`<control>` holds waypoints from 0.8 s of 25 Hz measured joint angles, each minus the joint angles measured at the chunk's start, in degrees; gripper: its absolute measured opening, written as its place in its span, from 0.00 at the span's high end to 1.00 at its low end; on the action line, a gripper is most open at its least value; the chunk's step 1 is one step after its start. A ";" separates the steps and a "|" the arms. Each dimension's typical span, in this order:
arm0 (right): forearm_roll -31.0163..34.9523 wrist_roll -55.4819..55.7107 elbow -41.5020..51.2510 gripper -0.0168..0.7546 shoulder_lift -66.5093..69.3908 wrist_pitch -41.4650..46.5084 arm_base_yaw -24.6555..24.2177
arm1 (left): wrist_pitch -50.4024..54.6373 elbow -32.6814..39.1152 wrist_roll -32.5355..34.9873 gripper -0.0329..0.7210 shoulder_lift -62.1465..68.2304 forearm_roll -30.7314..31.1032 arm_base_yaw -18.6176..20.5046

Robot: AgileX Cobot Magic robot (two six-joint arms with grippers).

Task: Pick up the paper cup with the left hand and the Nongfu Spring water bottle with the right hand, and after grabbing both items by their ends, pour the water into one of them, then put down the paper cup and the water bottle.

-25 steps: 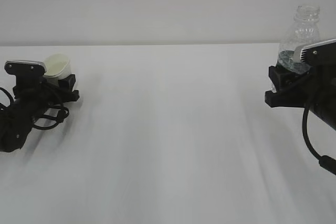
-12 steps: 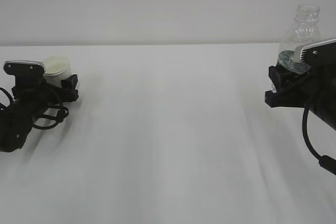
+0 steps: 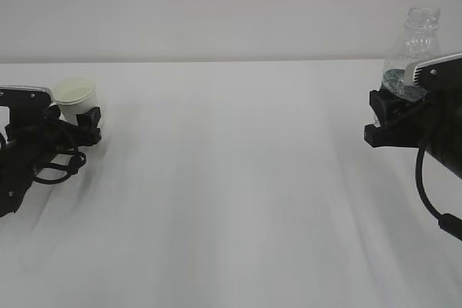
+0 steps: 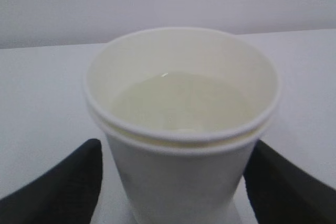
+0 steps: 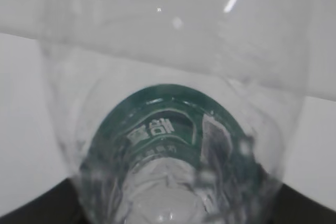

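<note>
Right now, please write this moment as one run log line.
paper cup: on table, holds liquid | left hand: open | right hand: grips water bottle, upright

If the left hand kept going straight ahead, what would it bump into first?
The paper cup. It stands upright right between the open fingers of the left hand, with small gaps either side, so the palm would likely push it first.

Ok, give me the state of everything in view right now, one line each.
paper cup: upright on the table, holding water, between the fingers with gaps on both sides.
left gripper: open, low at the table, around the cup.
Nongfu Spring water bottle: upright, uncapped, nearly empty.
right gripper: closed on the bottle's lower part.
table: white, bare between the arms.
</note>
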 joint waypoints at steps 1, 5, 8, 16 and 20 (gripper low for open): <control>0.00 0.00 0.00 0.48 0.00 -0.24 0.00 | 0.00 0.72 0.00 0.15 -0.36 0.00 0.00; 0.00 0.00 0.00 0.48 0.00 -0.47 0.00 | 0.00 3.42 0.00 0.16 -1.87 0.00 0.00; 0.00 0.00 0.00 0.48 0.00 -0.60 0.00 | 0.00 5.87 0.00 0.17 -3.77 0.76 0.00; 0.00 0.00 0.00 0.48 0.00 -0.69 0.00 | 0.00 12.93 0.00 0.17 -10.92 5.36 0.00; 0.00 0.13 0.00 0.48 0.00 -0.69 0.00 | 0.00 16.36 0.00 0.17 -14.74 8.10 -0.46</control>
